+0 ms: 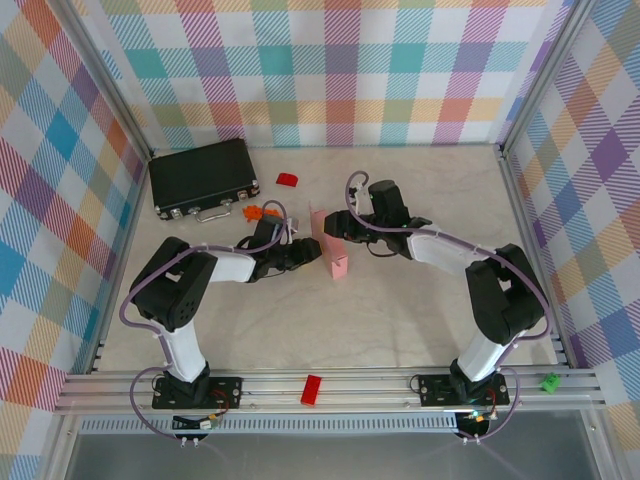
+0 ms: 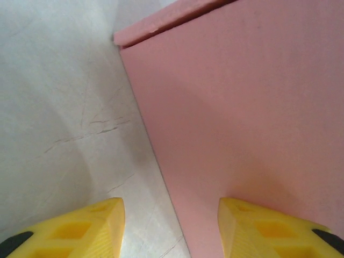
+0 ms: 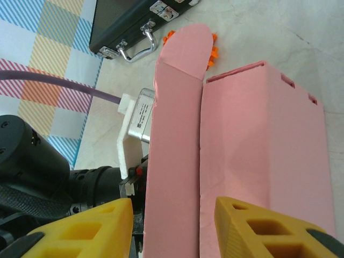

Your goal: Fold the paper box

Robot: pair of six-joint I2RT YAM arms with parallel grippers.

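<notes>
The pale-pink paper box (image 1: 335,255) stands on the table's middle, between both arms. In the left wrist view a broad pink panel (image 2: 242,107) takes up the right side and its lower edge meets the table. My left gripper (image 2: 171,217) is open, with one yellow finger (image 2: 91,226) over the table and the other over the panel. From above, the left gripper (image 1: 308,250) sits at the box's left side. My right gripper (image 1: 338,232) reaches in at its upper right. The right gripper (image 3: 173,217) is open and straddles a long rounded flap (image 3: 174,107) beside the box body (image 3: 258,150).
A black case (image 1: 203,178) lies at the back left, also seen in the right wrist view (image 3: 129,21). A red block (image 1: 287,179) and an orange piece (image 1: 255,212) sit near it. Another red block (image 1: 312,389) rests on the front rail, and a green piece (image 1: 549,381) at the right.
</notes>
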